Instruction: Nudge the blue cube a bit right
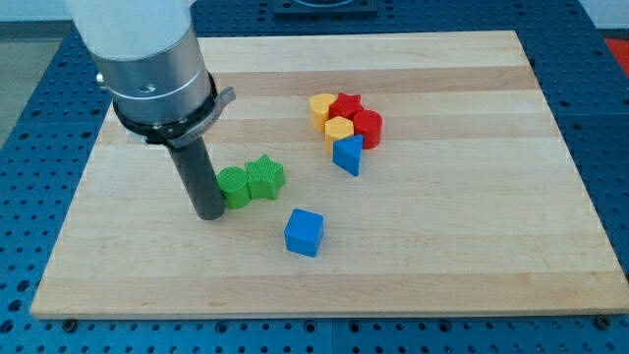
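Observation:
The blue cube (304, 232) lies on the wooden board (472, 236) a little below the board's middle. My tip (210, 213) rests on the board to the cube's left and slightly above it, about a block's width or more away. The tip stands right beside a green round block (234, 186), at its left edge. A green star block (264, 177) touches that green block on its right.
A cluster sits up and right of the cube: a yellow heart (320, 107), a red star (346, 104), a yellow hexagon-like block (339, 130), a red cylinder (368, 127) and a blue triangular block (347, 154). The board rests on a blue perforated table (39, 79).

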`<action>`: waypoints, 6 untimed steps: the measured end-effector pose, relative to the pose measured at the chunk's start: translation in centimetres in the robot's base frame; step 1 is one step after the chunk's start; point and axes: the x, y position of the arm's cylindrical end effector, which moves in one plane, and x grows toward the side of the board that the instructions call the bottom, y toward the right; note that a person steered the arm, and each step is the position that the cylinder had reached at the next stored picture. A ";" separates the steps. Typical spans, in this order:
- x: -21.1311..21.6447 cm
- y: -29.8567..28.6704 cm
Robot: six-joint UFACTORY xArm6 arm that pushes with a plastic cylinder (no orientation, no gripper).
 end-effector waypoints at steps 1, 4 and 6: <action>2.7 0.0; 5.0 10.8; 4.7 15.2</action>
